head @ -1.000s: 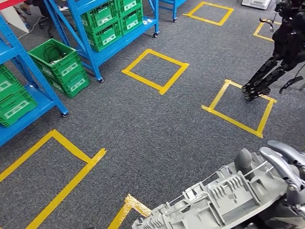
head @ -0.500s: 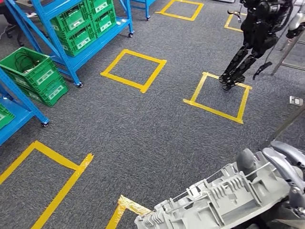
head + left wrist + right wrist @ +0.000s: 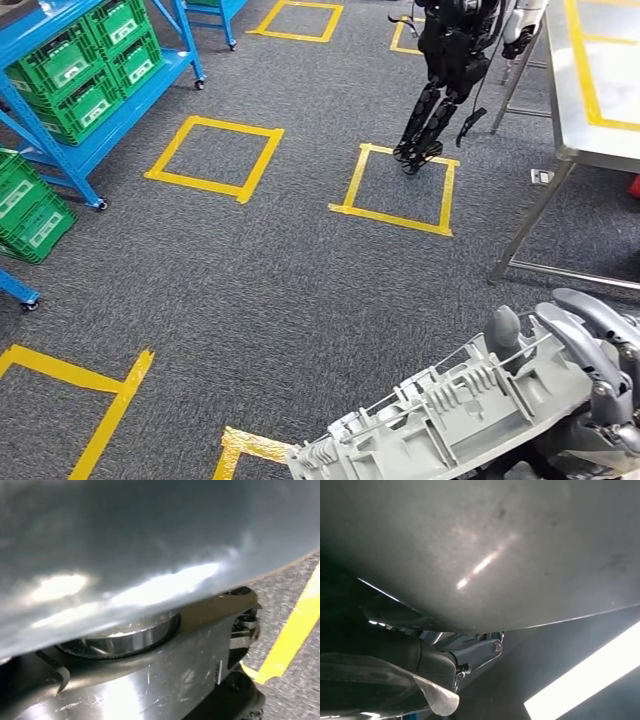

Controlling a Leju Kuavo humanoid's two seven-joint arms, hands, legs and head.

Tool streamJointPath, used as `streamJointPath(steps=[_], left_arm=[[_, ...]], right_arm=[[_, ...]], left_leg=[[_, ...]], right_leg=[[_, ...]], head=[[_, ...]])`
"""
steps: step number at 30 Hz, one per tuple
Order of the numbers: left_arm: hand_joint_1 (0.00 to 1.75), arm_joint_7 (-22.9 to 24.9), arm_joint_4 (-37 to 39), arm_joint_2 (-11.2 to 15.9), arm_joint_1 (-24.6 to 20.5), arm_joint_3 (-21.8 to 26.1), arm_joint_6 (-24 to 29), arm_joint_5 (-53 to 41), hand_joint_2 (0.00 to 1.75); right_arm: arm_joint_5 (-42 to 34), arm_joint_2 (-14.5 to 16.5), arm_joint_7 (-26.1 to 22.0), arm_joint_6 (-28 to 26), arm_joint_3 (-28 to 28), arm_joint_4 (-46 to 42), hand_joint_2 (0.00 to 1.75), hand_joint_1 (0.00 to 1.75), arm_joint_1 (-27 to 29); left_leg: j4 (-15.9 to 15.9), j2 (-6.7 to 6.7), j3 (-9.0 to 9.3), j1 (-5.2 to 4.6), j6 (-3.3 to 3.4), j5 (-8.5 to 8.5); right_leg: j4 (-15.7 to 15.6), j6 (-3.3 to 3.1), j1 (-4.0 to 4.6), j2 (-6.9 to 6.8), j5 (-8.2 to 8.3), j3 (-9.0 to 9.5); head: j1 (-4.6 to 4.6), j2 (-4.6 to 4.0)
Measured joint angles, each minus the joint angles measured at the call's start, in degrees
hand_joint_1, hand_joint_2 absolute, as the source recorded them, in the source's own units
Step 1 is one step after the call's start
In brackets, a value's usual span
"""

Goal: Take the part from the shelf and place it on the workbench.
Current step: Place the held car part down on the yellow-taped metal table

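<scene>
Grey ribbed part (image 3: 453, 420) cut off below, right robot hand (image 3: 589, 350) gripping

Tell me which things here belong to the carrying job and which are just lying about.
Part of the job:
- grey part, held by the right robot hand
- metal workbench

Just lying about:
- blue shelf
- green crates
- yellow tape squares
- another black robot
</scene>
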Motion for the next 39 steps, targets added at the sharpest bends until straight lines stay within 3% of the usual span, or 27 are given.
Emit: streamJointPath(steps=[2, 4, 6, 8, 9, 10, 13, 15, 17, 19, 21, 23, 24, 25, 26, 28, 30, 32, 33, 35, 37, 39], left_arm=[[0.00, 0.0, 0.0, -0.1, -0.2, 0.0, 0.0, 0.1, 0.00], [0.00, 0.0, 0.0, -0.2, -0.2, 0.0, 0.0, 0.1, 0.00], [0.00, 0.0, 0.0, -0.2, -0.2, 0.0, -0.1, 0.1, 0.00], [0.00, 0.0, 0.0, -0.2, -0.2, 0.1, -0.1, 0.1, 0.00], [0.00, 0.1, 0.0, -0.2, -0.2, 0.1, -0.2, 0.1, 0.00], [0.00, 0.1, 0.0, -0.2, -0.2, 0.1, -0.2, 0.1, 0.00], [0.00, 0.1, 0.0, -0.1, -0.2, 0.2, -0.2, 0.1, 0.00], [0.00, 0.1, 0.0, 0.0, -0.2, 0.2, -0.2, 0.1, 0.00], [0.00, 0.1, 0.0, 0.1, -0.3, 0.3, -0.2, 0.1, 0.00], [0.00, 0.2, 0.0, 0.1, -0.4, 0.3, -0.3, 0.1, 0.00], [0.00, 0.4, 0.0, 0.1, -0.7, 0.3, -0.3, 0.1, 0.00], [0.00, 0.7, 0.0, 0.1, -1.1, 0.3, -0.2, 0.1, 0.00], [0.00, 0.9, 0.0, 0.1, -1.3, 0.3, -0.2, 0.1, 0.00], [0.00, 1.0, 0.0, 0.1, -1.5, 0.3, -0.2, 0.0, 0.00], [0.00, 1.0, 0.0, 0.1, -1.6, 0.3, -0.2, 0.0, 0.00], [0.00, 1.0, 0.0, 0.0, -1.6, 0.3, -0.1, -0.3, 0.00], [0.00, 1.1, 0.0, 0.0, -1.8, 0.3, -0.1, -0.6, 0.00], [0.00, 1.2, 0.0, -0.1, -2.0, 0.3, 0.0, -0.8, 0.00], [0.00, 1.2, 0.0, -0.2, -2.1, 0.2, 0.0, -0.9, 0.00], [0.00, 1.2, 0.0, -0.3, -2.1, 0.1, -0.1, -1.0, 0.00], [0.00, 1.1, 0.0, -0.3, -2.0, -0.1, -0.3, -1.1, 0.00], [0.00, 0.9, 0.0, -0.2, -1.8, -0.2, -0.5, -1.4, 0.00]], right_arm=[[0.0, 0.0, 0.0, 0.0, 0.0, 0.0, 1.75, 1.75, -0.1], [0.0, 0.0, 0.0, 0.0, 0.1, 0.1, 1.75, 1.75, -0.3], [0.0, 0.0, 0.0, 0.0, 0.2, 0.3, 1.75, 1.75, -0.6], [-0.1, 0.0, 0.0, 0.0, 0.5, 0.6, 1.75, 1.75, -0.8], [-0.1, 0.0, 0.0, 0.0, 0.7, 0.8, 1.75, 1.75, -0.9], [-0.1, 0.0, 0.0, 0.0, 0.8, 0.9, 1.75, 1.75, -0.9], [-0.1, -0.1, 0.0, 0.0, 1.1, 1.1, 1.75, 1.75, -1.2], [0.0, -0.1, 0.0, 0.0, 1.3, 1.2, 1.75, 1.75, -1.5], [0.0, -0.1, 0.0, 0.0, 1.4, 1.3, 1.75, 1.75, -1.6], [0.0, -0.1, 0.0, 0.0, 1.5, 1.4, 1.75, 1.75, -1.7], [-0.1, -0.1, 0.0, 0.0, 1.8, 1.6, 1.75, 1.75, -2.0], [-0.1, -0.1, 0.0, 0.0, 2.1, 2.0, 1.75, 1.75, -2.3], [-0.1, -0.1, 0.1, 0.0, 2.3, 2.1, 1.75, 1.75, -2.4], [-0.1, -0.1, 0.1, 0.0, 2.4, 2.2, 1.75, 1.75, -2.4], [-0.2, -0.1, 0.1, 0.0, 2.4, 2.2, 1.75, 1.75, -2.4], [-0.3, -0.1, 0.1, 0.0, 2.6, 2.3, 1.75, 1.75, -2.5], [-0.4, -0.2, 0.1, 0.0, 2.7, 2.4, 1.75, 1.75, -2.6], [-0.4, -0.2, 0.2, 0.0, 2.9, 2.5, 1.75, 1.75, -2.6], [-0.4, -0.2, 0.2, 0.0, 3.0, 2.5, 1.75, 1.75, -2.6], [-0.4, -0.3, 0.3, 0.0, 3.0, 2.6, 1.75, 1.75, -2.7], [-0.4, -0.4, 0.3, 0.0, 3.0, 2.7, 1.75, 1.75, -2.8], [-0.5, -0.4, 0.3, 0.0, 3.1, 2.7, 1.75, 1.75, -2.7]], left_leg=[[-0.7, 0.89, 0.06, 0.04, 0.25, 0.18], [-1.4, 2.09, 0.22, 0.24, 0.73, 0.66], [-1.6, 3.47, 0.22, 0.23, 1.03, 0.82], [-1.6, 4.98, 0.11, 0.10, 1.12, 0.79], [-1.5, 5.72, 0.08, 0.05, 1.13, 0.76], [-1.5, 6.39, 0.09, 0.01, 1.09, 0.71], [-1.2, 7.85, 0.17, -0.25, 0.58, 0.35], [-0.9, 8.55, 0.13, -0.60, 0.07, 0.16], [-0.8, 9.26, 0.11, -0.66, -0.38, 0.03], [0.7, 7.99, -0.39, -0.47, -0.94, -1.36], [6.5, 5.54, -2.82, -0.27, -1.35, -4.83], [14.2, 4.64, -6.21, -0.21, -1.44, -7.96], [16.0, 4.55, -7.05, -0.21, -1.40, -8.12], [15.6, 4.44, -6.90, -0.20, -1.31, -7.09], [13.0, 4.15, -5.75, -0.16, -1.18, -5.07], [5.3, 2.15, -2.44, 0.05, -0.86, -1.02], [0.7, 0.28, -0.63, 0.24, -0.60, 0.08], [0.0, 0.48, -0.52, 0.20, -0.25, -0.16], [-0.1, 1.05, -0.56, 0.22, 0.06, 0.03], [-0.6, 2.37, -0.52, 0.33, 0.77, 0.40], [-0.7, 3.80, -0.58, 0.22, 1.12, 0.48], [-0.7, 5.33, -0.62, 0.05, 1.18, 0.43]], right_leg=[[0.0, 0.71, -0.19, 0.52, 0.27, -0.67], [1.7, 1.24, -0.06, -1.47, -1.00, -1.87], [7.7, 1.68, 0.03, -4.25, -4.33, -4.73], [14.3, 2.12, -0.09, -5.11, -6.90, -7.73], [15.4, 2.26, -0.14, -5.28, -6.87, -8.09], [14.1, 2.31, -0.18, -5.53, -5.79, -7.23], [3.1, 2.00, 0.03, -8.26, -1.65, -0.93], [-0.2, 1.32, 0.33, -9.26, -1.27, 0.87], [-0.2, 0.53, 0.38, -8.18, -1.05, 0.72], [-0.4, -0.17, 0.20, -7.15, -0.77, 0.64], [-0.5, -0.69, 0.12, -6.12, -0.56, 0.60], [-0.5, -0.92, 0.24, -4.87, -0.49, 0.53], [-0.5, -0.96, 0.29, -4.16, -0.46, 0.54], [-0.5, -0.96, 0.32, -3.37, -0.43, 0.57], [-0.4, -0.96, 0.31, -2.58, -0.41, 0.63], [-0.2, -0.81, 0.35, -1.13, -0.38, 0.61], [0.1, -0.34, 0.35, 0.03, -0.20, 0.08], [0.1, 0.40, 0.20, 1.04, 0.15, -0.61], [0.3, 0.71, 0.14, 1.06, 0.10, -0.97], [2.8, 1.21, 0.27, -1.11, -1.60, -2.58], [9.5, 1.60, 0.28, -4.12, -5.11, -5.81], [15.5, 1.91, 0.11, -5.11, -7.16, -8.49]], head=[[-0.10, 0.01], [0.17, -0.01], [0.53, -0.01], [0.63, -0.01], [0.64, -0.01], [0.66, -0.01], [0.73, -0.01], [0.66, 0.00], [0.55, 0.01], [0.38, 0.01], [0.07, 0.01], [-0.06, 0.01], [-0.07, 0.01], [-0.07, 0.01], [-0.08, 0.01], [-0.08, 0.01], [-0.04, 0.01], [-0.02, 0.01], [0.00, 0.02], [0.29, 0.00], [0.61, 0.00], [0.66, 0.01]])
